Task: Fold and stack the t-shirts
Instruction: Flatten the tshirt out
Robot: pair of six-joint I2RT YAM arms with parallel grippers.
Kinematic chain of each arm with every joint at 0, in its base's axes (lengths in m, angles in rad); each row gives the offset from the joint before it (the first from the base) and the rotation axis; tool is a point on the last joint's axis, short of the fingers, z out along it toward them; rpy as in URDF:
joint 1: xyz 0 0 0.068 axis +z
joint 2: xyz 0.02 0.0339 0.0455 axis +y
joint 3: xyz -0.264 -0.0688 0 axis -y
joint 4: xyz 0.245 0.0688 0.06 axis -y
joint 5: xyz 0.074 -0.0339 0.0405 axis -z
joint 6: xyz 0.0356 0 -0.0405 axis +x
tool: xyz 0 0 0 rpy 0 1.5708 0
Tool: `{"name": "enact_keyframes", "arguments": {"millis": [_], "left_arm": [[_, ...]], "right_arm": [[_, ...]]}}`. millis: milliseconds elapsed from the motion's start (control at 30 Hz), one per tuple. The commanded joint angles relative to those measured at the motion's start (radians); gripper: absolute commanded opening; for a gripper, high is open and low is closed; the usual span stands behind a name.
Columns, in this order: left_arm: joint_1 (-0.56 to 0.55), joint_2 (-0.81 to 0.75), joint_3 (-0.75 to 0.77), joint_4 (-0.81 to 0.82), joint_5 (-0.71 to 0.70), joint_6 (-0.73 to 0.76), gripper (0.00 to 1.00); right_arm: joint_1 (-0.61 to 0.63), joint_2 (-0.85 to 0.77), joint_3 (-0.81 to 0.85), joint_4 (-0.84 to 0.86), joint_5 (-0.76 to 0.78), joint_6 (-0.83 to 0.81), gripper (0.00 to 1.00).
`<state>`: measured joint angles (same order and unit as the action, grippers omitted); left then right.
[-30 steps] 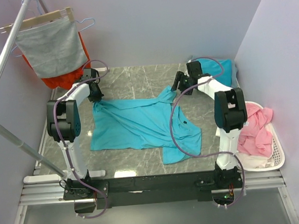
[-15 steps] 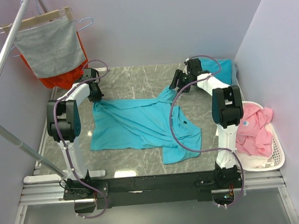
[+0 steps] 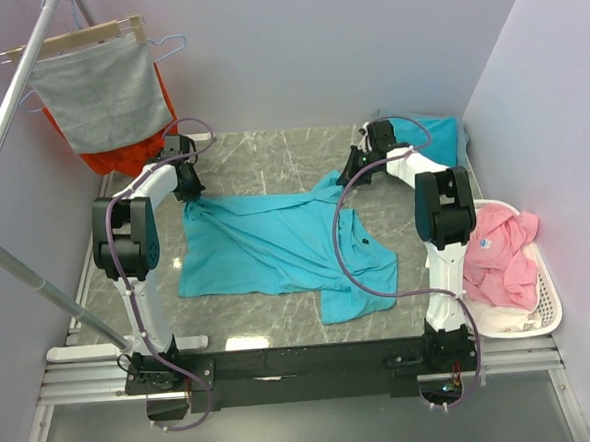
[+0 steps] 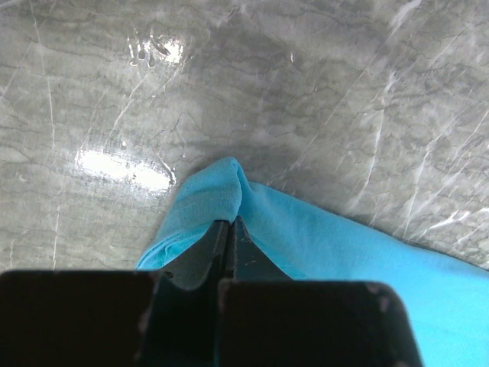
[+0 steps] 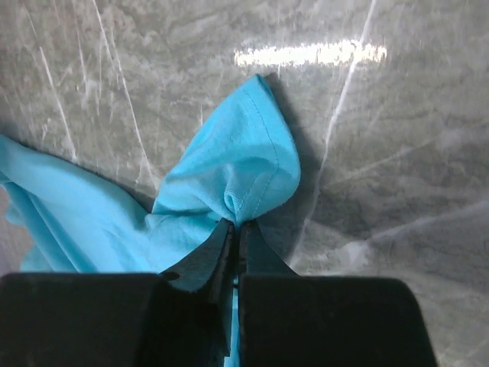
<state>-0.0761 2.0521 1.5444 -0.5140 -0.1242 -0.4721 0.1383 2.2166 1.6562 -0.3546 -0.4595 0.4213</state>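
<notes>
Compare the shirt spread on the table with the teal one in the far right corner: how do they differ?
The spread shirt lies opened out across the middle of the table; the corner shirt sits in a compact pile. The left gripper and right gripper have their jaws shut on the spread shirt's far edge; neither holds the corner shirt. Both are turquoise.

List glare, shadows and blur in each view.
Top external: sharp, with a pale reflection near the front of the table. Left wrist: two glare patches on the table; the left gripper a near-black silhouette. Right wrist: a bright glare streak beyond the t-shirt, which shadows the table to its right.
</notes>
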Motion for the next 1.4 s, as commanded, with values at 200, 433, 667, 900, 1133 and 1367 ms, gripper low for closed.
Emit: {"name": "enact_keyframes", "arguments": {"millis": [200,433,667,900,1133,1367], "left_arm": [[-0.002,-0.046,0.042,0.019,0.031,0.010,0.01],[-0.002,-0.024,0.057,0.061,0.101,0.004,0.01],[0.007,0.006,0.108,0.031,0.014,0.010,0.01],[0.038,-0.044,0.066,-0.007,-0.126,-0.008,0.01],[0.064,-0.081,0.019,-0.015,-0.230,-0.013,0.01],[0.075,-0.050,0.025,-0.049,-0.246,-0.019,0.01]], "right_arm": [[-0.039,-0.378,-0.076,0.026,0.275,-0.073,0.00],[-0.039,-0.387,0.026,-0.018,0.297,-0.084,0.00],[-0.037,-0.146,0.290,-0.075,0.105,-0.012,0.00],[-0.005,0.049,0.404,-0.129,-0.007,0.022,0.02],[-0.003,0.051,0.355,-0.107,0.022,0.008,0.62],[-0.025,-0.120,0.148,-0.136,0.290,-0.070,0.71]]}}
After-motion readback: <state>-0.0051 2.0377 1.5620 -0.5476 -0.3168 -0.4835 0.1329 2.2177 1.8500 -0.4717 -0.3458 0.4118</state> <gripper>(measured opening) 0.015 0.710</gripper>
